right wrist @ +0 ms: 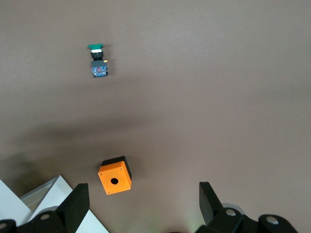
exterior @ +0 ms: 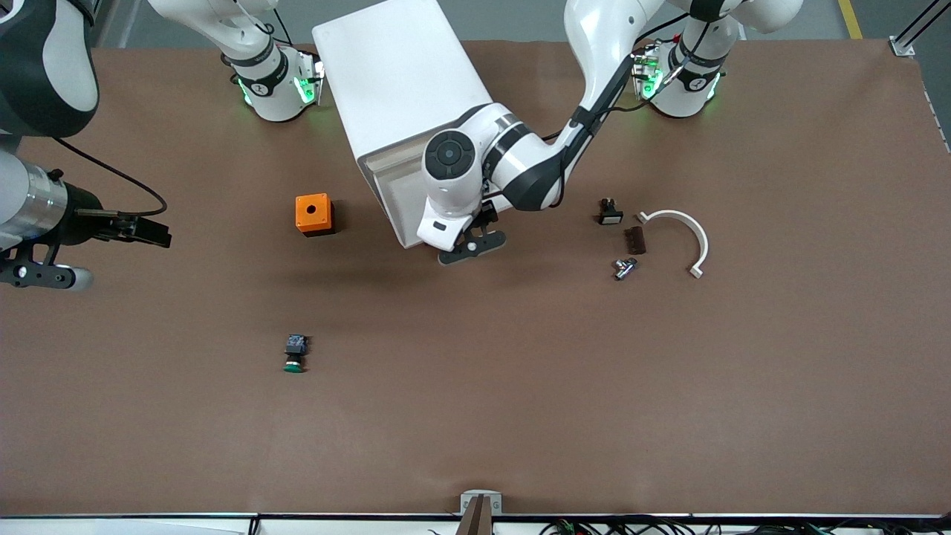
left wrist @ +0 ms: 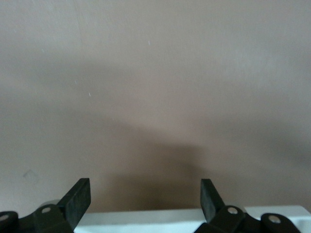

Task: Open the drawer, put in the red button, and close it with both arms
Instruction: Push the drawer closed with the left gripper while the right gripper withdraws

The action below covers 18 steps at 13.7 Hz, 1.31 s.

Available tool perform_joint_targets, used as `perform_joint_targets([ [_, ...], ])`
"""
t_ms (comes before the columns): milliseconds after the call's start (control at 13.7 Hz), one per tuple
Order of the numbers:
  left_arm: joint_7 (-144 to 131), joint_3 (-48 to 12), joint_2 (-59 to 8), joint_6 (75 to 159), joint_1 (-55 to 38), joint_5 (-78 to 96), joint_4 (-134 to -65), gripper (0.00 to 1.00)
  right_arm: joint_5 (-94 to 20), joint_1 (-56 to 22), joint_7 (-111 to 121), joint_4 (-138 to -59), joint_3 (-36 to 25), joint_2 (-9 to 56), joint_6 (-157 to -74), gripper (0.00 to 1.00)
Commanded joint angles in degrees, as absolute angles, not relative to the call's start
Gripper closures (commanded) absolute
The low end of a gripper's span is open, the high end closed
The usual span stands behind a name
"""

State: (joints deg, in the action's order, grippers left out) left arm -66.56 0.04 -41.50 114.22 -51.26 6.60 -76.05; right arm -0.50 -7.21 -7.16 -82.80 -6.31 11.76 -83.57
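No red button shows in any view. The white drawer cabinet [exterior: 401, 82] stands at the robots' side of the table, its front turned toward the front camera. My left gripper [exterior: 472, 249] is open and above the table in front of the cabinet. In the left wrist view [left wrist: 146, 199] a white edge [left wrist: 155, 218] lies between its spread fingers. My right gripper [exterior: 152, 234] is open and empty, up over the table at the right arm's end. In the right wrist view [right wrist: 143, 204] it is above the orange box [right wrist: 115, 177].
The orange box with a hole [exterior: 313, 214] sits beside the cabinet. A green-capped switch [exterior: 295, 354] [right wrist: 98, 62] lies nearer the front camera. Toward the left arm's end lie a small black part [exterior: 609, 212], a brown block [exterior: 635, 239], a metal fitting [exterior: 624, 267] and a white curved clip [exterior: 687, 234].
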Motion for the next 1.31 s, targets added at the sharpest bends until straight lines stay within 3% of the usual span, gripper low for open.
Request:
perform_joint_targets([
  [0,-67.41,-1.75,-39.55,114.43,-51.42,6.41,-78.31,0.01,0.53,-5.46,-2.04,-81.83,-6.07,10.81,-81.74,0.0],
  [1239,-71.9,-5.27,-40.08,114.35,-51.59,28.91,-81.91,0.01,0.62,0.26,-1.94,-79.19,-5.8,11.43,-81.04,0.0],
])
